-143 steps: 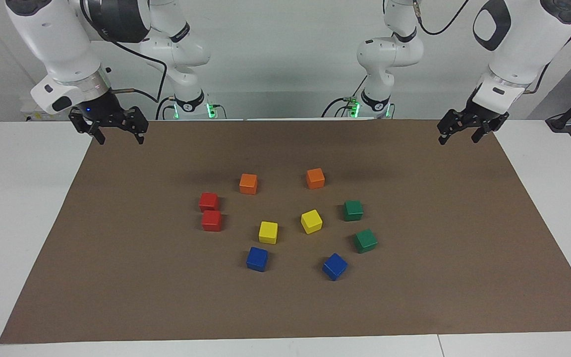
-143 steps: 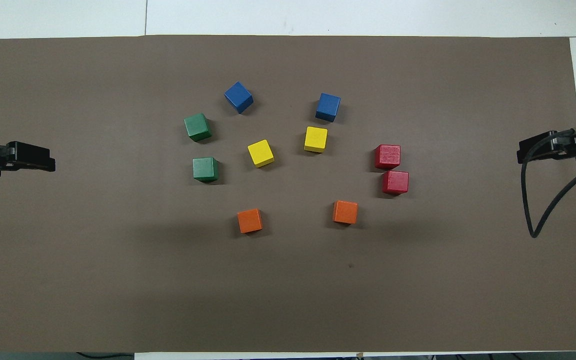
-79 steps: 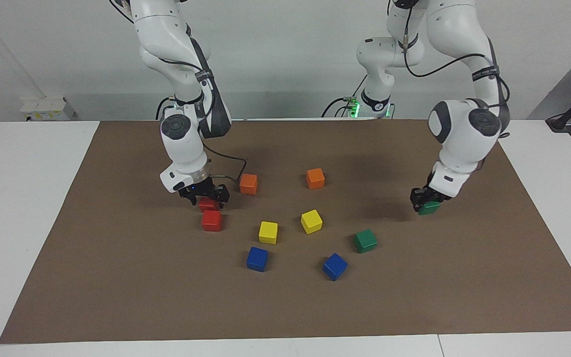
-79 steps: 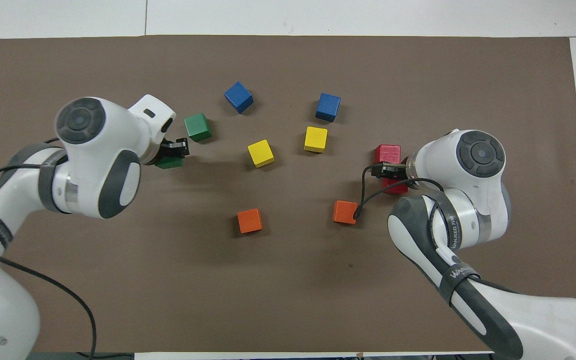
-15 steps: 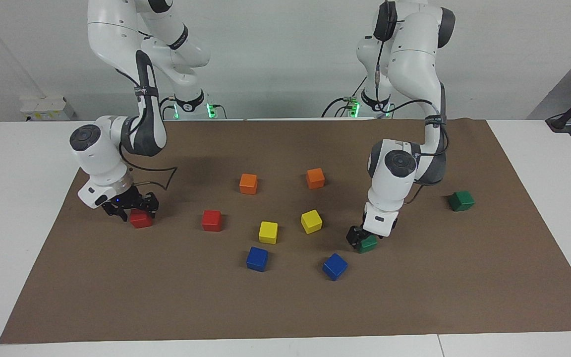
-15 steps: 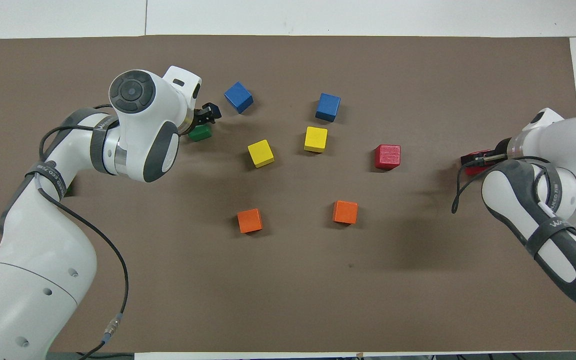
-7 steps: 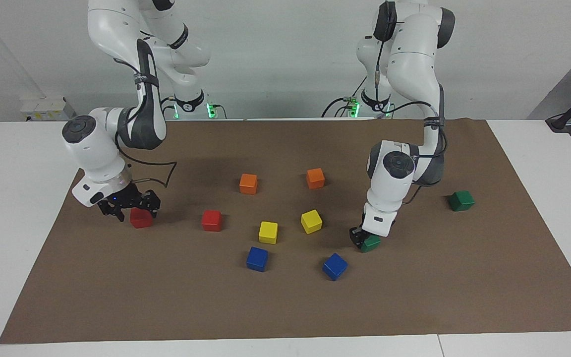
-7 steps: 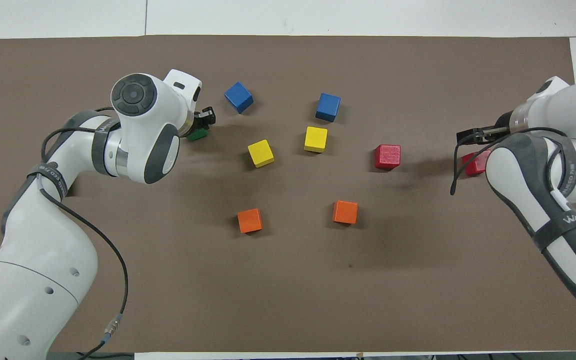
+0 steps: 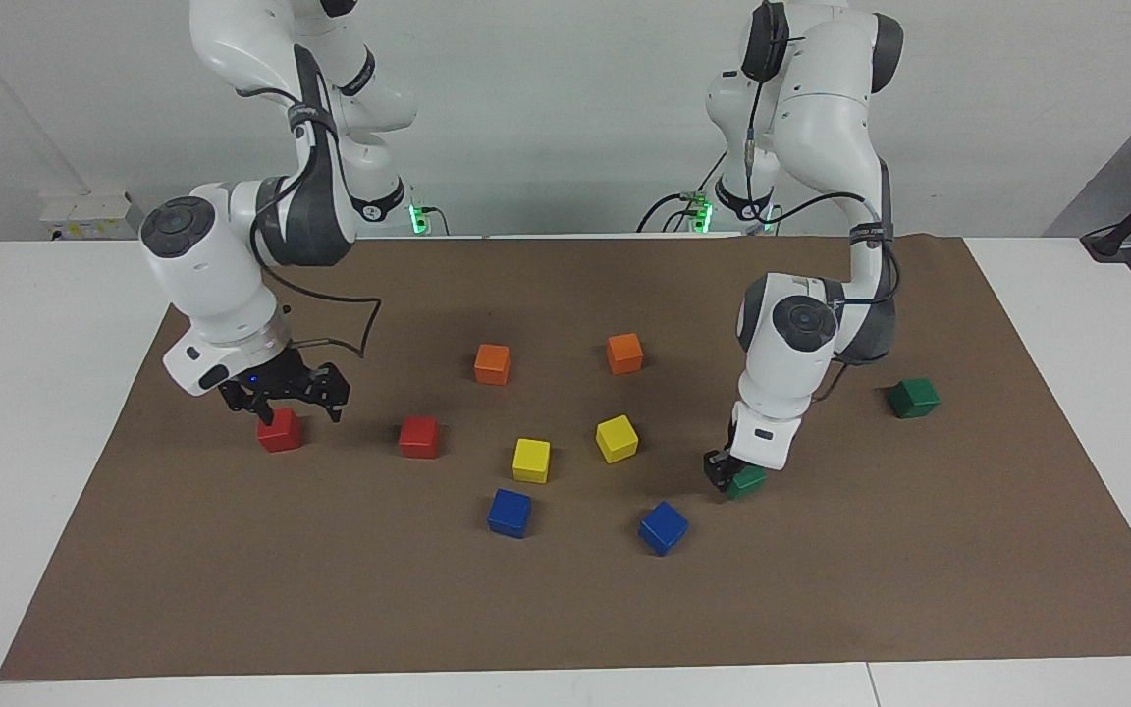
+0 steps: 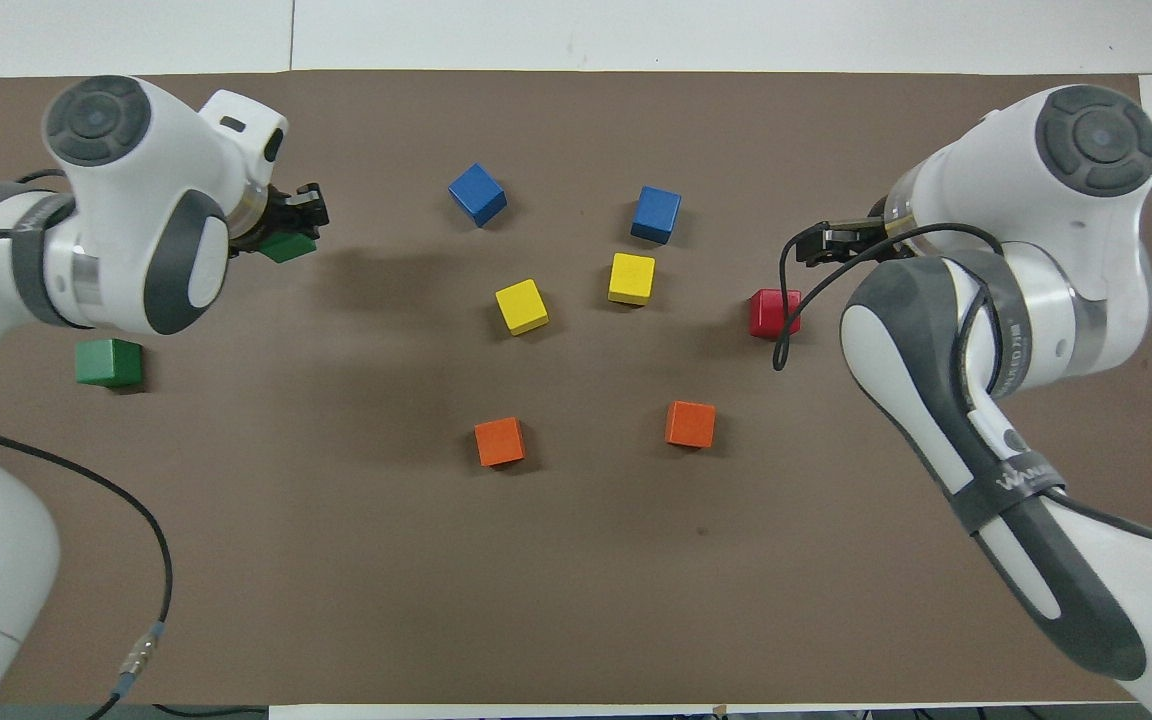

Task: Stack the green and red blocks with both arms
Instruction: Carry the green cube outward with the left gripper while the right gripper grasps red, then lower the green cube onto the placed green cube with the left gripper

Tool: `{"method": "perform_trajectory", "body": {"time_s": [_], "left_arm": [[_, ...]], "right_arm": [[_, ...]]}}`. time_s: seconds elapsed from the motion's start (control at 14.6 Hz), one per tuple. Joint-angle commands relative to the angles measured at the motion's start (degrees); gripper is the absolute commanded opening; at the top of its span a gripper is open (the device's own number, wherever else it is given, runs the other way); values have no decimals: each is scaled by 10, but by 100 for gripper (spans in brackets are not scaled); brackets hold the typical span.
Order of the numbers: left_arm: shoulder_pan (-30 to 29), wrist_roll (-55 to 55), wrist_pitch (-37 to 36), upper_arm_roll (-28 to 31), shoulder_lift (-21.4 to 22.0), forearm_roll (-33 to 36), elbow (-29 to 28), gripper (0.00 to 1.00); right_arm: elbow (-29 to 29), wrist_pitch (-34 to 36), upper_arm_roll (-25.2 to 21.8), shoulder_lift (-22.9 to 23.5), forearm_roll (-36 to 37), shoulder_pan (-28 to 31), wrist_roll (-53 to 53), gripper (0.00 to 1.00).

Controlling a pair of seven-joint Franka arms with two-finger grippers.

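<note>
On tabletop [image 9: 84,471]: left gripper [image 9: 734,479] fingers clamp green block [image 9: 748,482] for stacking; right gripper [image 9: 286,393], fingers wide, above next red block [image 9: 280,430]

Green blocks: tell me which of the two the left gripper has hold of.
The green block beside the blue cube; the left gripper is shut on it. The other green block sits alone toward the left arm's end.
</note>
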State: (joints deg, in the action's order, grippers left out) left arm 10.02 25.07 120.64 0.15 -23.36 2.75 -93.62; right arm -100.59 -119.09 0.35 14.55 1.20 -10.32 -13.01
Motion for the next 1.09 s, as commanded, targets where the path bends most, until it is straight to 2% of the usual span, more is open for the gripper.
{"method": "perform_trajectory", "body": {"time_s": [0.0, 0.14, 0.41, 0.75, 1.02], "left_arm": [[-70, -145, -27, -6, 73, 11, -70, 0], [-116, -233, -21, -6, 103, 11, -114, 0], [-179, -368, -2, -7, 122, 7, -151, 0], [-208, -417, 114, -7, 151, 5, -257, 0], [-216, -425, 141, -8, 158, 4, -281, 0]], "right_arm": [[-15, -15, -1, 9, 9, -11, -15, 100], [-61, -58, -1, -5, 9, -19, -16, 100], [-112, -113, 0, -11, 8, -18, -20, 100], [-127, -134, 0, -7, 7, -20, -33, 100], [-145, -167, 0, 0, 7, -20, -34, 100]]}}
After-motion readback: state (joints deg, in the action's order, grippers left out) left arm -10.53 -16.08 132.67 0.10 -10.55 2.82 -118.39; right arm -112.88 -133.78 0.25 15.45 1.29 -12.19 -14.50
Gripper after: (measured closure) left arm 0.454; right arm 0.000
